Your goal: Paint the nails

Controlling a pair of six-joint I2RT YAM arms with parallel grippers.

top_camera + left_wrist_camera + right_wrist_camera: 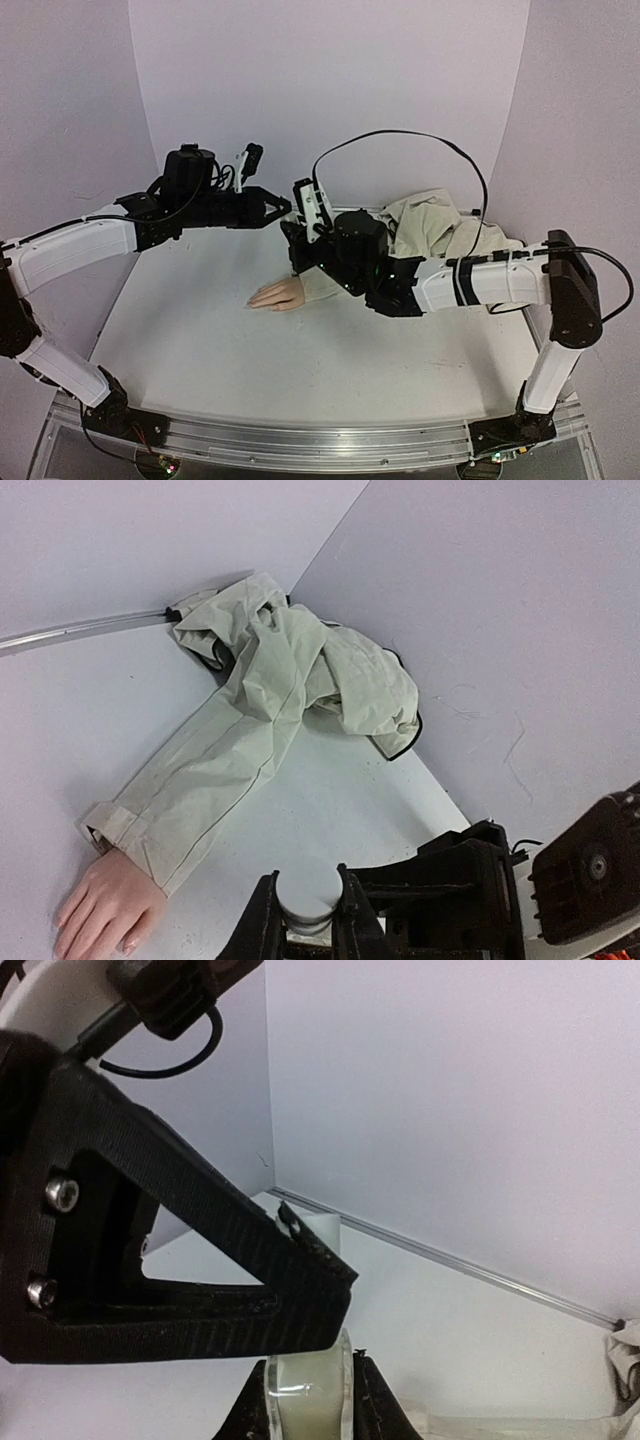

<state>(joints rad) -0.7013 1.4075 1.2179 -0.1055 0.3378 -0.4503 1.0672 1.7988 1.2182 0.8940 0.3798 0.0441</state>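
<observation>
Gripping a white cap [305, 892], our left end effector [306, 908] is clenched; our right end effector [308, 1388] grasps a pale bottle [305, 1408]. We see the nails [129, 944] on the fake hand [278, 295], lying on the bench [200, 350].

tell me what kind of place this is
Probably a robot lab test booth: plain lilac walls, a white table with arms bolted to a metal rail, and a fake hand in a beige sleeve.
</observation>
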